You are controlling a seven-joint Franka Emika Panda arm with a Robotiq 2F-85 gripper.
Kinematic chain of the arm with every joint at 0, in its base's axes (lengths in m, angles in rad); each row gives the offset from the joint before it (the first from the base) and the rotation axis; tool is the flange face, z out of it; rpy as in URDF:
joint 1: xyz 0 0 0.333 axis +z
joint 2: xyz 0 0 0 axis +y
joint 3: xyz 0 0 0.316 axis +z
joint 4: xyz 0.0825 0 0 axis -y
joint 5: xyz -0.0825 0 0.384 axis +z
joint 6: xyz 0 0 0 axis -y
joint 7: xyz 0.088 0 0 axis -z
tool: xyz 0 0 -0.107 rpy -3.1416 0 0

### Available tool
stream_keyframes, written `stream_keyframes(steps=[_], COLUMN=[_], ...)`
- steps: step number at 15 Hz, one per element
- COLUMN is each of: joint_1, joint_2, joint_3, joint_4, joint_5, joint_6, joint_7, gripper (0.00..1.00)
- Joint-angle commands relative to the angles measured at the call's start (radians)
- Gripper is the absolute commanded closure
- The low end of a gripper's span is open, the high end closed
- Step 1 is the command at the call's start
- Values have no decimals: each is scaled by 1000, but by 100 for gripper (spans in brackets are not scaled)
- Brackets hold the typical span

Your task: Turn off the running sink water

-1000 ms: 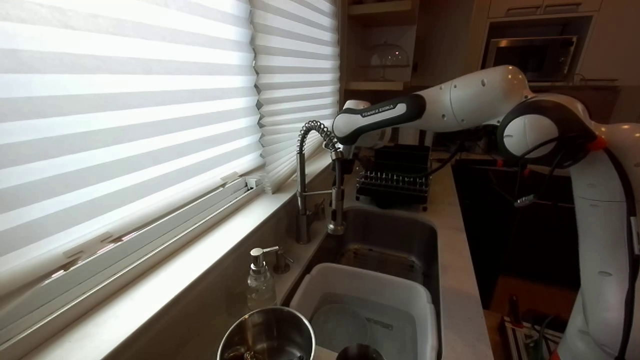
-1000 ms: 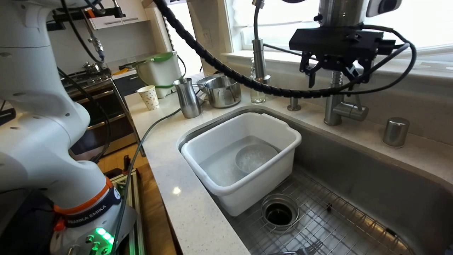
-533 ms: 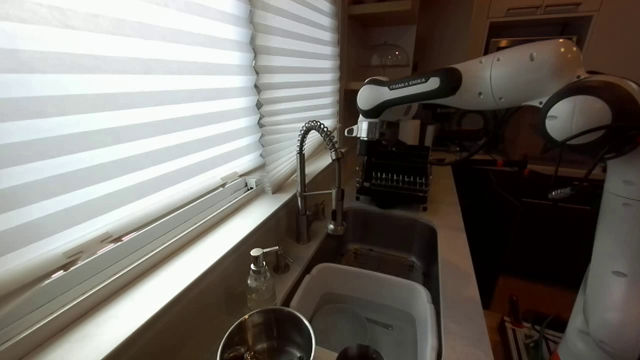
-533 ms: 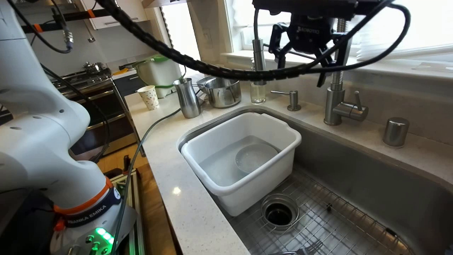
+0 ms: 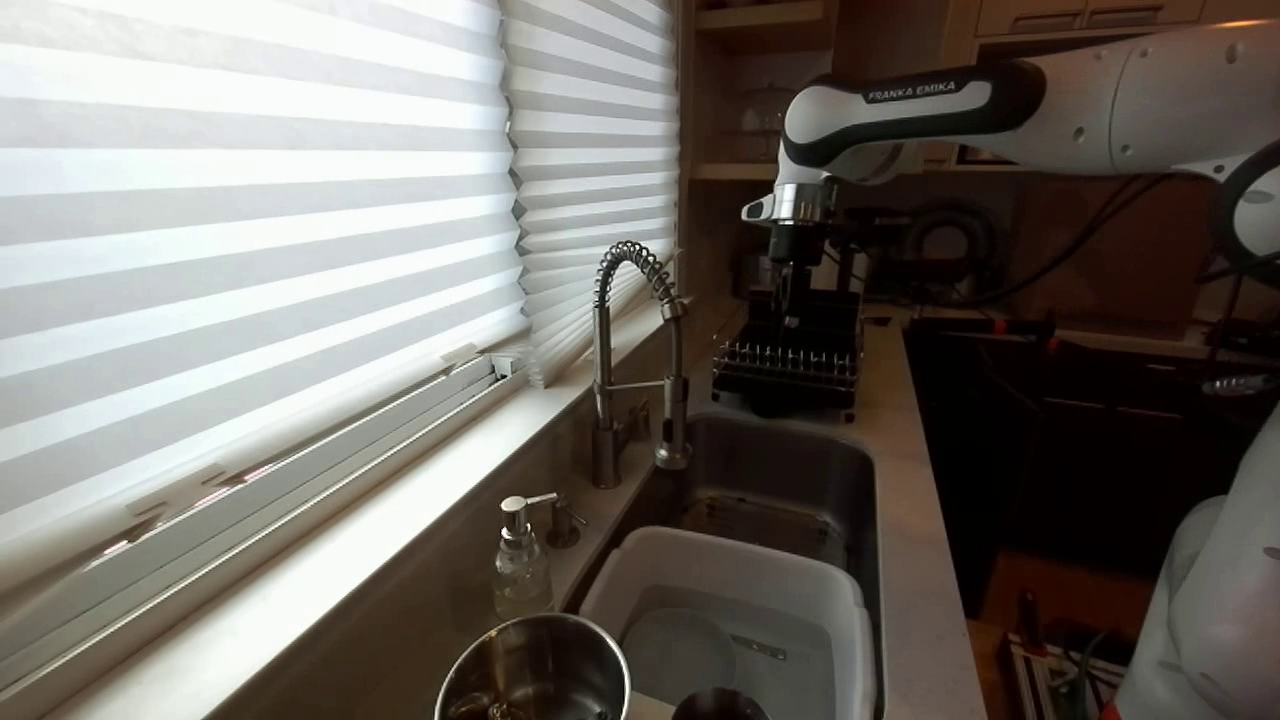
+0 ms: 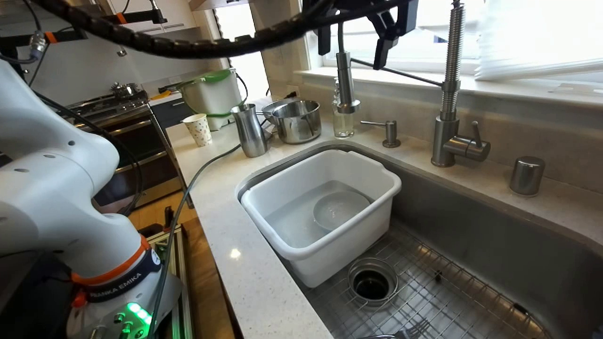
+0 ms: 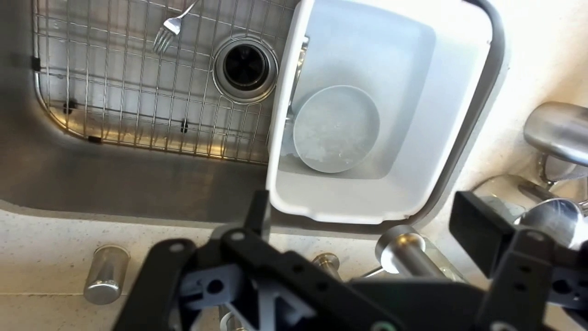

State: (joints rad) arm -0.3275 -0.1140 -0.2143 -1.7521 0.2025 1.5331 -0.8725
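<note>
The chrome gooseneck faucet (image 5: 605,400) stands behind the stainless steel sink (image 5: 800,440); the faucet body (image 6: 443,141) and sink wall (image 6: 494,226) also show in an exterior view. Its side lever (image 6: 476,134) points up. The spray spout (image 6: 347,94) hangs down over the sink's back rim. No stream of water shows below the spout in any view. My gripper (image 7: 370,218) is open and empty. In an exterior view the gripper (image 5: 787,305) is raised beyond the faucet, apart from it. In the wrist view the spout tip (image 7: 399,250) appears between the fingers; the lever is hidden there.
A white tub (image 6: 320,254) holding water and a submerged round dish (image 6: 341,209) sits in the sink. A soap bottle (image 5: 522,570), soap pump (image 6: 391,134), steel pot (image 6: 299,122), steel pitcher (image 6: 249,132) and dish rack (image 5: 785,370) stand around the sink. A window blind is behind.
My arm has moved up and away from the faucet, pulling back toward the robot's base side. The gripper stays open. The lever, partly covered a second ago, is now in full view.
</note>
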Motion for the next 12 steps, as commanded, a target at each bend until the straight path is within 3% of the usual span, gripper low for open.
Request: stream_keyframes(steps=[1,12], joint_1=[38,62], joint_2=[-89,-66], joint_3=[-32,-63], joint_4=[-72,-35], joint_5=[-28,-7], joint_6=[7,-2], joint_7=[23,12], gripper=[0,0])
